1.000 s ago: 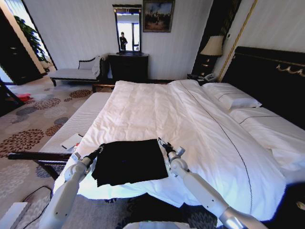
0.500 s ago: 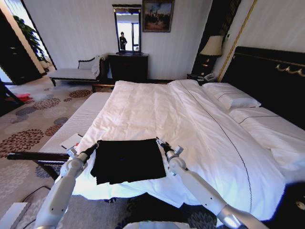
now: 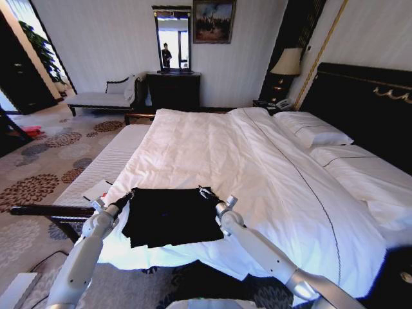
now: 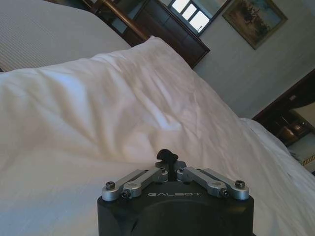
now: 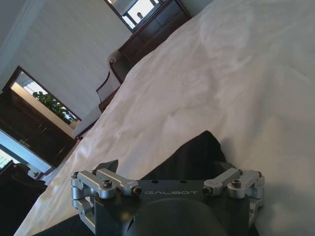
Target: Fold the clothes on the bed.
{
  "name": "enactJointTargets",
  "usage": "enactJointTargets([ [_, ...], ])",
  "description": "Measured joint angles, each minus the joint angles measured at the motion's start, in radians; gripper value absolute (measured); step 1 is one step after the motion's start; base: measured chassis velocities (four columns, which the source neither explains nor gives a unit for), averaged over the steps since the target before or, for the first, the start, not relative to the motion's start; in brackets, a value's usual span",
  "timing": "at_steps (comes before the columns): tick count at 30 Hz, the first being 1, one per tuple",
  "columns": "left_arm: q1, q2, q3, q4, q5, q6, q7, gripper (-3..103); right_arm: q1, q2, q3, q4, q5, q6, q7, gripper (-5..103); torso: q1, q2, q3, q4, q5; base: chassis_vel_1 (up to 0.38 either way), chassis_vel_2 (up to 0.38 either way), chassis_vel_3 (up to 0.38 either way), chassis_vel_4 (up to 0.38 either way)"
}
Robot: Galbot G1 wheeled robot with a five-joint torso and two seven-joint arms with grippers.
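The black T-shirt (image 3: 172, 216) lies flat at the near edge of the bed (image 3: 270, 174), on the white duvet (image 3: 212, 154). The fold seems to be in hand; the next move needs both sides carried evenly. The left gripper (image 3: 126, 199) pinches the shirt's left far corner with closed jaws. The right gripper (image 3: 206, 192) is over the right far corner, jaws spread wide, holding nothing clearly.
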Motion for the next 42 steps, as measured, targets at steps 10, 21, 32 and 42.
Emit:
enactJointTargets([
  [10, -0.021, 0.0, 0.027, -0.011, -0.001, -0.001, -0.002, 3, -0.001, 0.02, 0.022, -0.042, -0.006, 0.017, -0.015, 78, 0.0, 0.0, 0.0, 0.0001, 0.0001, 0.0, 0.0, 0.0, 0.0],
  [21, -0.027, -0.004, 0.032, -0.005, 0.01, -0.007, -0.002, 3, 0.0, 0.025, 0.035, -0.059, -0.011, 0.042, -0.042, 39, 0.0, 0.0, 0.0, -0.0001, 0.0, 0.0, 0.0, 0.0, 0.0],
  [32, -0.02, -0.004, 0.03, -0.001, 0.022, -0.014, 0.003, 3, -0.01, 0.022, 0.042, -0.054, -0.02, 0.066, -0.084, 1, 0.0, 0.0, 0.0, -0.0002, 0.0, 0.0, 0.0, 0.0, 0.0],
  [42, -0.007, -0.009, 0.029, -0.009, 0.047, -0.022, 0.009, 7, -0.006, 0.027, 0.051, -0.055, -0.019, 0.079, -0.108, 1, 0.0, 0.0, 0.0, 0.0, 0.0, 0.0, 0.0, 0.0, 0.0],
])
